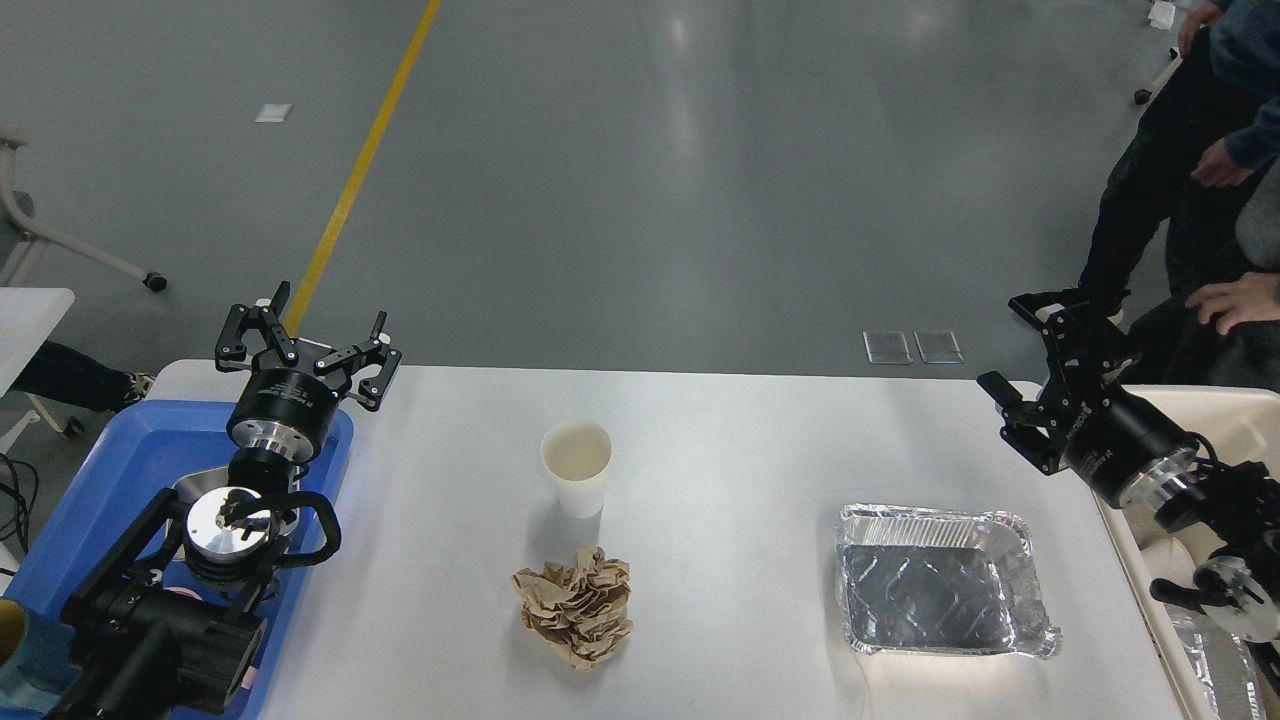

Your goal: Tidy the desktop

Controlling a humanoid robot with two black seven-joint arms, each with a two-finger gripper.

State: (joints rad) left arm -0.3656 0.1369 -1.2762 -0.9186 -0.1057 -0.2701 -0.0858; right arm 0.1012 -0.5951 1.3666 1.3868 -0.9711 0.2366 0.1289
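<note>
Tabletop, three loose items, two claws released.
One white paper cup mid-tabletop; one crumpled brown paper wad just before it; one foil tray to the right; left claw over blue tray; right claw near beige bin; both empty.

Small white print on both gripper bodies, too blurred to read

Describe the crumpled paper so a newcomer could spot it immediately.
Start at the desktop, the big white-grey tabletop. Near the middle of its front edge, just in front of the white paper cup and left of the foil tray, lies the crumpled paper. It is the only brown, wrinkled, shapeless thing there.
</note>
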